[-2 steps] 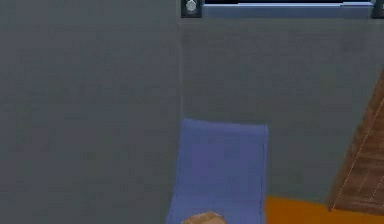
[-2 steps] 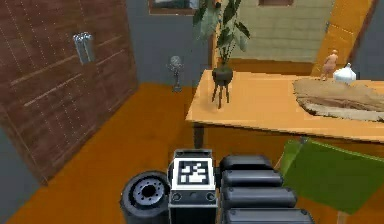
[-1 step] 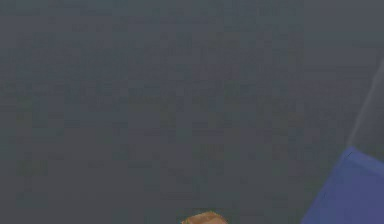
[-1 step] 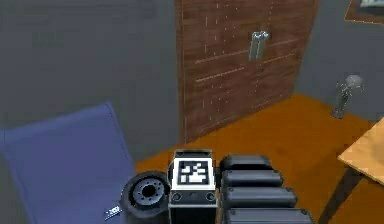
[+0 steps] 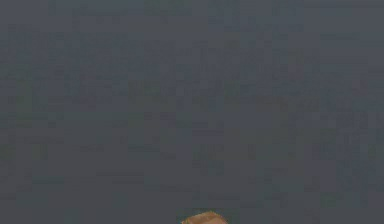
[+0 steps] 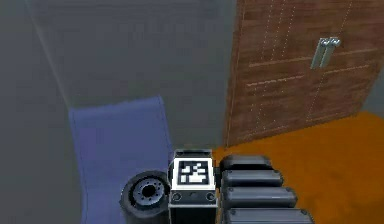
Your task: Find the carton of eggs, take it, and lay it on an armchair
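Wall [image 5: 190, 100], plain and grey, takes up nearly the whole forward view, and more grey wall stands at the arm side view's left and top. Next in size is a brown wooden door [image 6: 300, 70] with panelled lines, upright on the arm side view's right. Left of it, lower down, lies a flat blue-violet surface [image 6: 120, 140] whose nature cannot be made out. An orange floor [image 6: 330, 145] runs along the foot of the door toward the right edge.

The arm [image 6: 255, 190] rises from the bottom edge as a stack of dark ribbed blocks. Just left of them sits a white square with black marks [image 6: 192, 172], and left of that the gripper [image 6: 145, 196] shows as a round dark body, cut by the bottom edge. Its fingers cannot be made out, so neither their state nor whether they hold anything can be told.

Two small metal handles are on the door near the top right. A tan scrap [image 5: 205, 218] touches the forward view's bottom edge. Where the carton of eggs lies, and which way its long axis points, cannot be told.
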